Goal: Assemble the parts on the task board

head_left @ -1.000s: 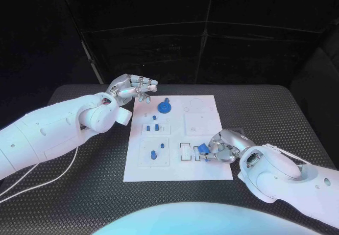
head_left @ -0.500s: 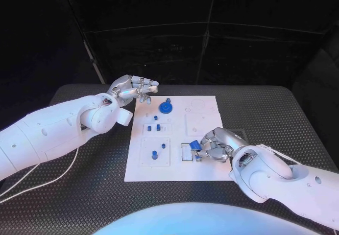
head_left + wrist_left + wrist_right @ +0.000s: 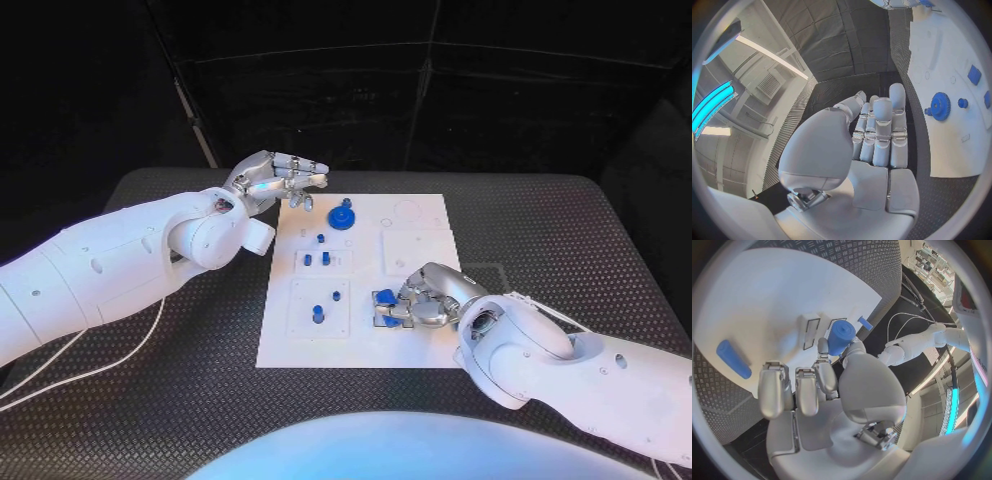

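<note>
While the right robot hand (image 3: 421, 297) hovers low over the near right part of the task board (image 3: 418, 345), it pinches a blue cylinder part (image 3: 841, 337) between thumb and a finger, right above the slotted recesses (image 3: 811, 331) there. Up at the far left corner of the board, the left robot hand (image 3: 277, 178) hangs with fingers curled in, holding nothing. A blue gear (image 3: 342, 217) sits on the board just beside it. More small blue parts (image 3: 317, 314) stand along the board's left side on the white surface (image 3: 173, 380).
</note>
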`<state>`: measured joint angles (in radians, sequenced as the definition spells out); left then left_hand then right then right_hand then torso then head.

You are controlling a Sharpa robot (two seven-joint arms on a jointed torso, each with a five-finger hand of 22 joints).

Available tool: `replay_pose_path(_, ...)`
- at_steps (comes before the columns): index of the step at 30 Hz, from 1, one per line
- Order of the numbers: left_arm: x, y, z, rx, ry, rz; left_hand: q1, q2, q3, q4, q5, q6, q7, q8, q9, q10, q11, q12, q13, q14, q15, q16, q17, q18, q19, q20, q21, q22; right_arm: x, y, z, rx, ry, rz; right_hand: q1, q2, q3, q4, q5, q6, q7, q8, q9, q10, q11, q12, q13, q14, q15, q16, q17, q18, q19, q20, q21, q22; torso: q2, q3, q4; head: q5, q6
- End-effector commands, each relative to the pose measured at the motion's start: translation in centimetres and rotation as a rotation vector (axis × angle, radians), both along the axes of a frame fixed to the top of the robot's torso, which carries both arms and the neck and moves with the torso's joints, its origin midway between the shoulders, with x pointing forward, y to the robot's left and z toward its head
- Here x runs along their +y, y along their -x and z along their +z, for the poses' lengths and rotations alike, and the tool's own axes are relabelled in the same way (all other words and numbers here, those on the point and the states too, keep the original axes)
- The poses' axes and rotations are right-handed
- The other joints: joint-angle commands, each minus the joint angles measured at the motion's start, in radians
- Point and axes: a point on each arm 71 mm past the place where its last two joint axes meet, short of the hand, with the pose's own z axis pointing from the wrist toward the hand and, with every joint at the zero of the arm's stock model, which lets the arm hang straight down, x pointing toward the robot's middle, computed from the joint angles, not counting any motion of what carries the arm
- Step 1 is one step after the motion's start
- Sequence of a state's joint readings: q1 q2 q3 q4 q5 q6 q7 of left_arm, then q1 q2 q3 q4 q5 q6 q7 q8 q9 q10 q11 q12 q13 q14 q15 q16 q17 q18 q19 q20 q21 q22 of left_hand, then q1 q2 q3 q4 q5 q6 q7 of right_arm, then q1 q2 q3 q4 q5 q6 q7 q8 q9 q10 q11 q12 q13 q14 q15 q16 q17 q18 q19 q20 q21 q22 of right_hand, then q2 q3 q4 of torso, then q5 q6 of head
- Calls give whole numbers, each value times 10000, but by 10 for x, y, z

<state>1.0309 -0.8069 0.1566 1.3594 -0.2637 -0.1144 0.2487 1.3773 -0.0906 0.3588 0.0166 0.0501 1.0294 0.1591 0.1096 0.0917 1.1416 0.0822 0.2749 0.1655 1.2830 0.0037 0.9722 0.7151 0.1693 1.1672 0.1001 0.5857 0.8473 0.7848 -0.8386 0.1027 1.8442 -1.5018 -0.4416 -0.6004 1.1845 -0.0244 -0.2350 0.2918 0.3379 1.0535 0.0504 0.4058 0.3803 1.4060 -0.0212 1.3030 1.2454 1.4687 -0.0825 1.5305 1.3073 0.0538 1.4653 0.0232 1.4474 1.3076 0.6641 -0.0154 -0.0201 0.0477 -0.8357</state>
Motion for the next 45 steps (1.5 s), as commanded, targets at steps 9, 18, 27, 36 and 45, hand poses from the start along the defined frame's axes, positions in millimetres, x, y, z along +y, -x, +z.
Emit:
replay_pose_path(9,-2,0,1,-4,90,-107,-67,40,-58,-12,-22,-53,24,-53,-11,-64,30,22,9,-44,19,-61,-15,116,-2,70,-37,-11,0,-4,2,-398,-118,-438,-1483,-1135,411,59,-2188,-288,40,31,310,-151,16,-330,-169,784,-34,-89,1492,-37,208,-27,-46,193,-17,5,-10,25,-22)
replay_pose_path(18,-1,0,1,-1,82,-97,-67,40,-58,-12,-22,-53,24,-53,-11,-64,30,22,9,-44,19,-61,-15,116,-2,70,-37,-11,1,-3,4,-551,-263,-319,-1644,-1290,565,54,-2346,-337,54,36,394,-195,31,-424,-219,784,-18,-97,1492,-35,202,-10,-58,187,-17,10,-16,38,-17)
replay_pose_path(27,0,0,1,1,78,-93,-67,40,-58,-12,-22,-53,24,-53,-11,-64,30,22,9,-44,19,-61,-15,116,-2,70,-37,-11,2,1,9,-768,-487,85,-527,-762,984,-183,-1630,-273,6,132,576,-112,-7,-369,-79,805,-48,-69,1579,-53,241,-32,-7,296,-12,19,-24,45,-21)
replay_pose_path(36,-1,0,1,22,76,-106,-67,40,-58,-12,-22,-53,24,-53,-11,-64,30,22,9,-44,19,-61,-15,116,-2,70,-37,-11,2,2,9,-719,-258,385,1355,-434,1448,-1274,-1778,-221,-38,266,755,-87,-59,-380,-6,816,-92,-50,1640,-72,266,-73,32,388,-10,12,1,13,-40)
replay_pose_path(45,-1,0,0,63,57,-101,-67,40,-58,-12,-22,-53,24,-53,-11,-64,30,22,9,-44,19,-61,-15,116,-2,70,-37,-11,-1,0,7,-761,-87,230,1498,-283,1555,-1378,-1797,-200,-51,278,778,-77,-70,-377,21,818,-99,-46,1657,-75,271,-78,40,408,9,7,-19,-2,-58)
